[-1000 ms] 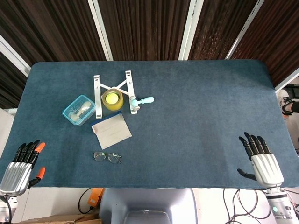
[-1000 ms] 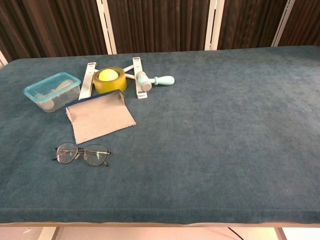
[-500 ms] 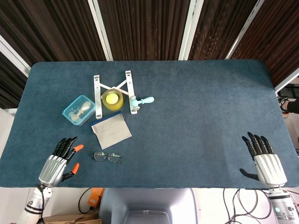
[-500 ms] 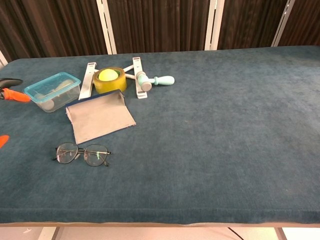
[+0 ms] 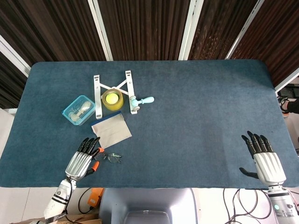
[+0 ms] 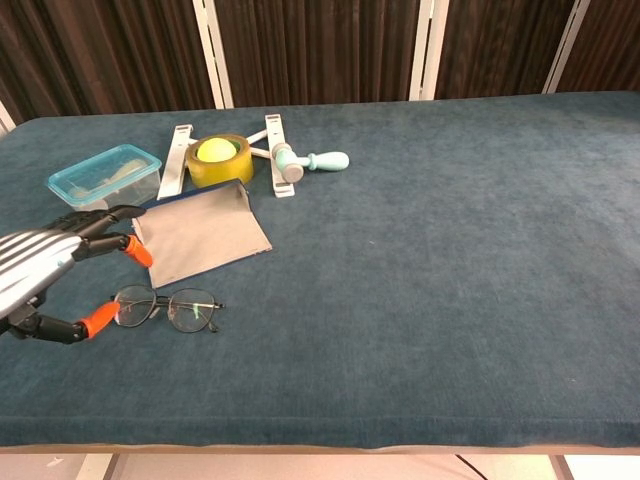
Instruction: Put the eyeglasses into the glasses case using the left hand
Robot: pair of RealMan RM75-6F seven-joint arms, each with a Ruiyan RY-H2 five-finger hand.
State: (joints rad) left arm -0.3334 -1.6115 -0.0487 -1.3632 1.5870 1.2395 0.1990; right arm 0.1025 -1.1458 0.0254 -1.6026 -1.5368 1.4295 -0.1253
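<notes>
Thin-framed eyeglasses lie flat on the blue table near its front edge. Just behind them lies the grey glasses case, open with its flap spread out. My left hand hovers just left of the eyeglasses, fingers spread, its orange fingertips close to the left lens; it holds nothing. At the table's front right corner my right hand hovers with fingers apart and nothing in it; the chest view does not show it.
Behind the case stand a teal lidded box, a yellow tape roll, a white folding stand and a teal-handled tool. The table's front edge runs close to the eyeglasses.
My left hand has swept rightward from the front left corner to right beside the eyeglasses. The right hand has barely shifted. The eyeglasses and case lie as before.
</notes>
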